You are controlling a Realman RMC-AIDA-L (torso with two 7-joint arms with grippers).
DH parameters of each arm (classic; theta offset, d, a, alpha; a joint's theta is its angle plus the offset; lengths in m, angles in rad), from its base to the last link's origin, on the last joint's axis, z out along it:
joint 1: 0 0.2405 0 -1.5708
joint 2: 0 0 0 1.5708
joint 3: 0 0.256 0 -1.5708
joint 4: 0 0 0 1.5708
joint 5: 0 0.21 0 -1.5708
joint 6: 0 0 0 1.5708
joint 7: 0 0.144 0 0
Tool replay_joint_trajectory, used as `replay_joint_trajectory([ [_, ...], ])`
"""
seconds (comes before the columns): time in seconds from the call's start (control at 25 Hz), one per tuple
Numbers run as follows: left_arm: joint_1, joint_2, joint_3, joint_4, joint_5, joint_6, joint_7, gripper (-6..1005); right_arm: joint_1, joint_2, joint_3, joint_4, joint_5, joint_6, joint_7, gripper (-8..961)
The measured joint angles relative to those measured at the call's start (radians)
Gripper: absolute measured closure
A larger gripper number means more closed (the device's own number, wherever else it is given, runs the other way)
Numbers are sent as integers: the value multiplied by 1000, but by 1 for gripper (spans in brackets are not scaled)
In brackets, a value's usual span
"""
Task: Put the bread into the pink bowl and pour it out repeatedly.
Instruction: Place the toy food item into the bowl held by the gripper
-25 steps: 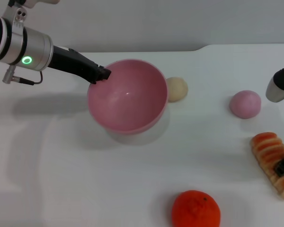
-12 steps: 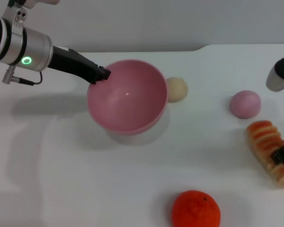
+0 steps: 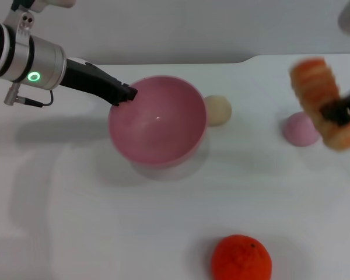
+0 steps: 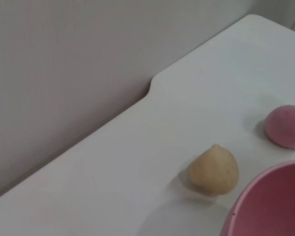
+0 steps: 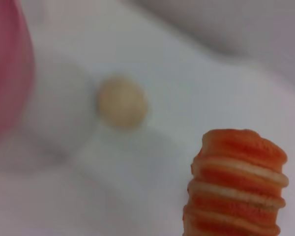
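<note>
Right pincer [image 3: 338, 111], apparently clenched on the bread [image 3: 325, 100] at frame right, lifts it clear of the worktop [image 3: 105, 221] while the left pincer [image 3: 126, 93] grips the pink bowl [image 3: 157, 119] rim to steady it.

**Bystanders on the white surface**

Three round items on a white surface [image 3: 76, 221], well apart from one another. Small beige ball [image 3: 217, 109] near the middle, toward the far edge; seen closer in the left wrist view [image 4: 214, 170], slightly pointed on top. Matte pink ball [image 3: 298, 129] farther right, partly hidden from the head camera. Dimpled orange fruit [image 3: 241, 258] alone at the near edge. Pale grey wall [image 3: 181, 29] behind, with a stepped notch in the far edge.
</note>
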Motion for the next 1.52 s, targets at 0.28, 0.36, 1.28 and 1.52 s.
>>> replay_joint_trajectory([
  [0.28,-2,-11,10,-5,0,3,1,956,-5,4,-46,-217,91,142,21,818],
  [0.36,-3,-15,12,-9,0,2,1,956,-6,2,-53,-213,148,204,20,819],
  [1.28,-14,-32,14,-19,-3,-1,2,955,-18,1,-399,56,180,619,-4,820],
  [1.52,-17,-33,14,-20,-1,-3,2,955,-21,2,-408,55,181,628,-32,788],
])
